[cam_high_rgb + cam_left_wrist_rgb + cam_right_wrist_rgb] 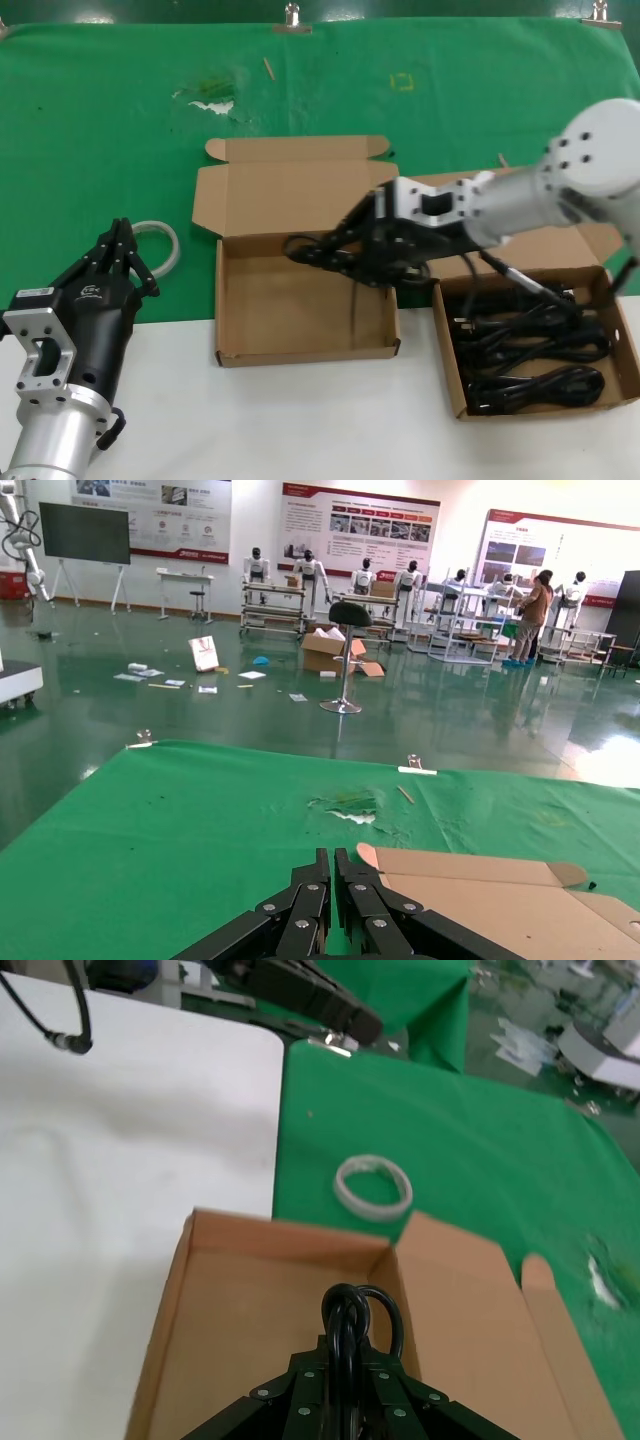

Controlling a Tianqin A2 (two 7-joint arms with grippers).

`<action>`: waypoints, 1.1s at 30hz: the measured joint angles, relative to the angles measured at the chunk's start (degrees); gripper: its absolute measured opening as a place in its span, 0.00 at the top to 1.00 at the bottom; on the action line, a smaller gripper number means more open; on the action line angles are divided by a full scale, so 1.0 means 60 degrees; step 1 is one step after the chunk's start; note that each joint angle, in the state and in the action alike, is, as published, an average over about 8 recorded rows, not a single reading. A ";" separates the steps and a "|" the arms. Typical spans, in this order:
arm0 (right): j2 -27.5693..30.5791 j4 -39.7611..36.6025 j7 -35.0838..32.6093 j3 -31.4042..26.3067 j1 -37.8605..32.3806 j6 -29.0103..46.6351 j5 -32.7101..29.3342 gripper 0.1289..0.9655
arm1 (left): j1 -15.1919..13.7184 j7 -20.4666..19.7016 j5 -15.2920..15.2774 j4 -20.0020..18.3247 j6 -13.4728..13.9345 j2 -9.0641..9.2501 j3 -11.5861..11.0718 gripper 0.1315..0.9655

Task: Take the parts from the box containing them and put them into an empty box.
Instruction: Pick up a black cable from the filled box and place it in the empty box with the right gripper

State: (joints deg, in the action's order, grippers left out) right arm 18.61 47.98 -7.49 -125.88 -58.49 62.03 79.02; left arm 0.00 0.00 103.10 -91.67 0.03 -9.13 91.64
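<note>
My right gripper hangs over the empty box, shut on a black coiled power cord whose end dangles toward the box floor. In the right wrist view the cord's loop sticks out past the shut fingers, above the bare cardboard floor. Several more cords lie in the box containing them at the right. My left gripper rests shut and empty at the near left; in its own wrist view it points past the empty box's lid.
A grey-white ring of tubing lies on the green cloth beside the left gripper, also seen in the right wrist view. The empty box's lid lies open toward the back. A white table surface runs along the front.
</note>
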 joint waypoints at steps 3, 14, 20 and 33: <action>-0.0503 -0.0583 -0.0302 -0.0070 -0.0199 -0.0191 -0.0015 0.94 | 0.0000 0.0000 0.0000 0.0000 0.0000 0.0000 0.0000 0.97; -0.2005 -0.2586 -0.1385 -0.0118 -0.0807 -0.0748 0.0067 0.94 | 0.0000 0.0000 0.0000 0.0000 0.0000 0.0000 0.0000 0.97; -0.2519 -0.3805 -0.2125 -0.0021 -0.1161 -0.0964 0.0133 0.94 | 0.0000 0.0000 0.0000 0.0000 0.0000 0.0000 0.0000 0.97; -0.2843 -0.4927 -0.2846 0.0168 -0.1378 -0.1270 0.0160 0.94 | 0.0000 0.0000 0.0000 0.0000 0.0000 0.0000 0.0000 0.97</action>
State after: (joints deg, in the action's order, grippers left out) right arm 1.55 18.42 -24.56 -124.87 -66.76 54.41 79.98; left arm 0.00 0.00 103.10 -91.67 0.03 -9.13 91.64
